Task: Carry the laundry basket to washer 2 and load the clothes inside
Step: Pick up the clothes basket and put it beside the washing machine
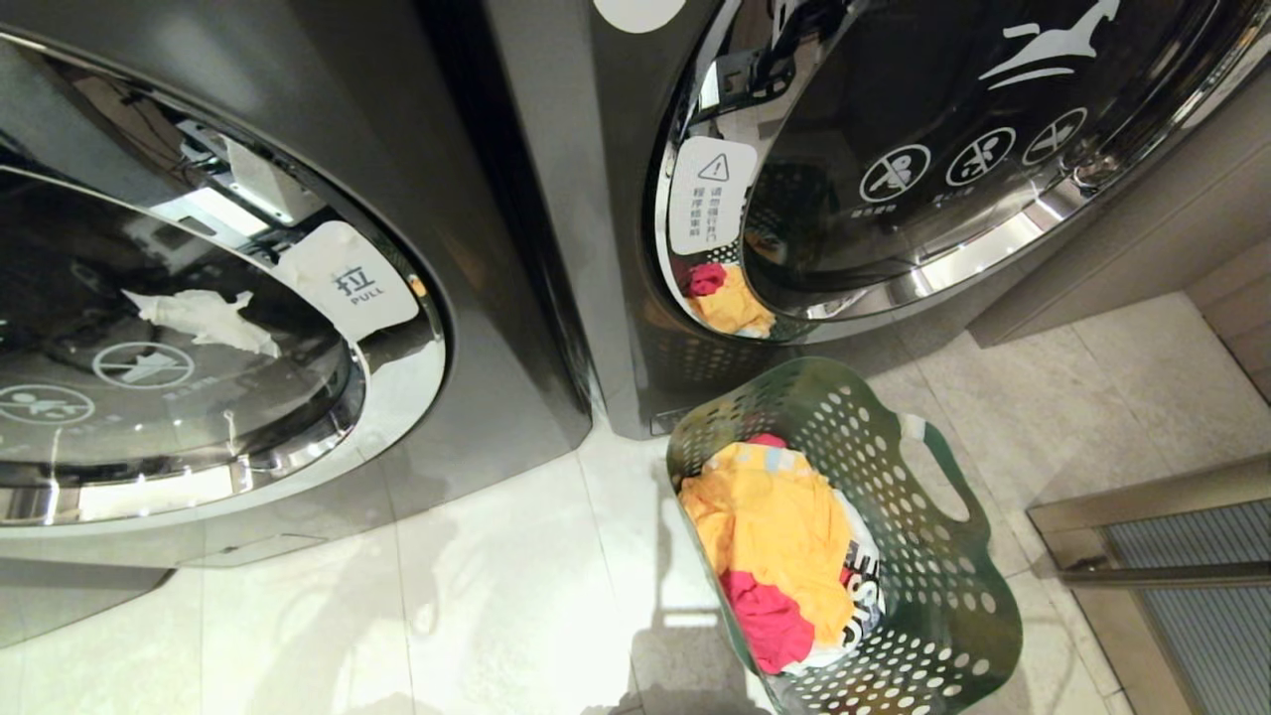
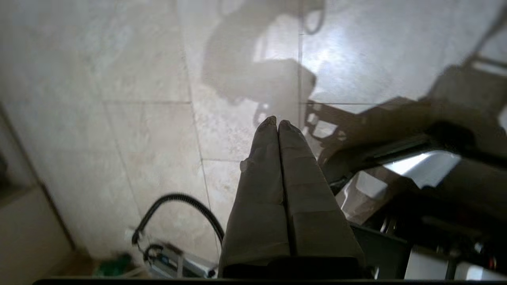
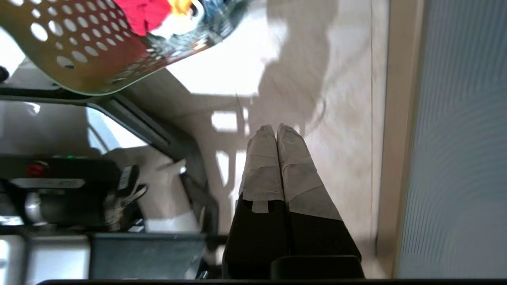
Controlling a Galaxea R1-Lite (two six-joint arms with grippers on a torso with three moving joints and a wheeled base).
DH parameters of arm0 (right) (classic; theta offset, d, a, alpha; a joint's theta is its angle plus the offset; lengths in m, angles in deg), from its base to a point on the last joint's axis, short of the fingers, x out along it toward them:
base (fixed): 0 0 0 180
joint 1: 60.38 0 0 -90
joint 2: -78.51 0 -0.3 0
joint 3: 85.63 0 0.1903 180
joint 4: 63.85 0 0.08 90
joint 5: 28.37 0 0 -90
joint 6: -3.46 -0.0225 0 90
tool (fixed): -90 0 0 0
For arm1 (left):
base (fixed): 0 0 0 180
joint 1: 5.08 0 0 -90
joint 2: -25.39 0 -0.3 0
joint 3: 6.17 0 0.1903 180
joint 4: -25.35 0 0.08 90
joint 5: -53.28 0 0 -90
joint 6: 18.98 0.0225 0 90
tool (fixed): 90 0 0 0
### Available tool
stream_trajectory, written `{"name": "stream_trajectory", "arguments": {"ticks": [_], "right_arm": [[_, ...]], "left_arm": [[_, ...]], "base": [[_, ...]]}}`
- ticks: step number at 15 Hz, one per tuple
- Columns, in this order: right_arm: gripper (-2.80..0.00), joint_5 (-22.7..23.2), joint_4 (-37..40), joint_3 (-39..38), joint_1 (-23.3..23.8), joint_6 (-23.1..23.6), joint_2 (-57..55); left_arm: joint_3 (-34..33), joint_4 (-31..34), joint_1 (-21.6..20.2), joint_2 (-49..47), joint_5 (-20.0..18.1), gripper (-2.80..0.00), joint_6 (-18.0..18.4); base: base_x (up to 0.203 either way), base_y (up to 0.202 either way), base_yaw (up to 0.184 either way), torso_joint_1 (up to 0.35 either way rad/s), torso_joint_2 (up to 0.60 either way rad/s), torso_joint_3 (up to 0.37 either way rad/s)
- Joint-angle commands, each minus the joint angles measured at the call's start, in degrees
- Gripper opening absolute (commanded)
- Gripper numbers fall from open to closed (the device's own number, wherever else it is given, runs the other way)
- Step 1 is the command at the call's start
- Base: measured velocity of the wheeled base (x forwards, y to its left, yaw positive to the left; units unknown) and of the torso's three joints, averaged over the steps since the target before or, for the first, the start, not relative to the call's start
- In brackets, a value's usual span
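Head view looks down on two dark grey front-load washers standing side by side on a pale tiled floor (image 1: 477, 596). On the left, a washer (image 1: 298, 298) has its round chrome-rimmed door shut, with a torn white sticker (image 1: 204, 318) on the glass and a white "PULL" tag (image 1: 357, 283) at the door's edge. No number label can be read on it from here. To its right, the other washer (image 1: 596, 248) has a closed door too, and its chrome rim mirrors the coloured garments below. Just in front of that right machine sits the laundry basket (image 1: 933, 576), dark green and full of round holes, tilted on the floor with one cut-out handle facing up. Inside it lie the clothes (image 1: 775, 536): a big yellow-orange piece on top, a red-pink one lower down and a bit of white printed fabric at the side. Neither arm shows in this view.

Left wrist view shows the left claw (image 2: 277, 123) with its two wrapped fingers pressed together, empty, pointing at bare floor tiles, with a black coiled cable (image 2: 178, 209) nearby.

Right wrist view shows the right claw (image 3: 276, 128) likewise closed on nothing, above the floor, well apart from the basket's perforated wall
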Motion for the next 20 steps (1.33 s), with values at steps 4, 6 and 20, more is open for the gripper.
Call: {"name": "stream_trajectory", "arguments": {"ticks": [4, 6, 20], "right_arm": [[-2.80, -0.3, -20.4, -19.1, -1.1, 3.7, 20.5], [-2.80, -1.3, -21.6, -20.2, -1.2, 4.0, 23.2], [-2.80, -1.8, -20.2, -20.7, -16.2, 0.1, 23.4]], "left_arm": [[-22.7, -33.2, 3.0, 8.9, -14.8, -2.80, 23.8], [-33.9, -53.0, 3.3, 5.7, -19.5, -2.80, 27.3], [-44.0, -47.1, -18.1, 21.0, -32.1, -2.80, 29.7]], "base": [[0.000, 0.000, 0.000, 0.000, 0.00, 0.000], [0.000, 0.000, 0.000, 0.000, 0.00, 0.000], [0.000, 0.000, 0.000, 0.000, 0.00, 0.000]]}}
